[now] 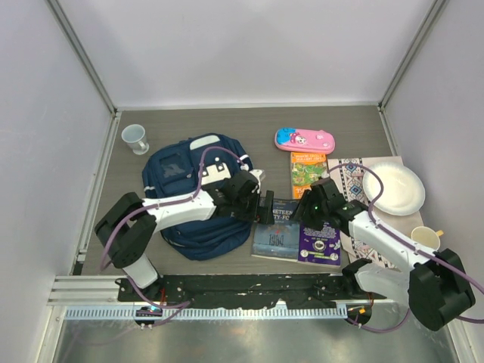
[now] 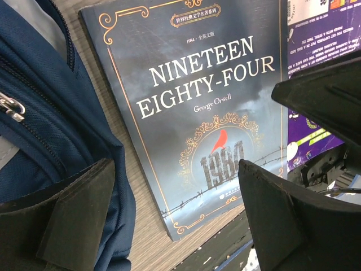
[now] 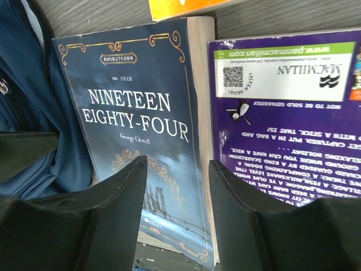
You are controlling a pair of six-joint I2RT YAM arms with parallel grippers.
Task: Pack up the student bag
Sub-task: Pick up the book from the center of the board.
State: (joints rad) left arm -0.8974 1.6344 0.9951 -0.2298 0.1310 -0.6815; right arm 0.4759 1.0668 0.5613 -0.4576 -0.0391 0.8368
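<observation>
Navy blue fabric student bag (image 1: pixel 175 175) lies left-centre on bench (image 1: pixel 249 125), just beside dark blue paperback book (image 1: pixel 274 236), prob. for short transfer. Left gripper (image 2: pixel 175 180) jaws wide apart; right gripper (image 3: pixel 177 169) jaws apart, straddling book's page edge.

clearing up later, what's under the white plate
The white plate lies on a patterned mat, whose left part and near end show. The plate hides the mat beneath it, and anything else there.
</observation>
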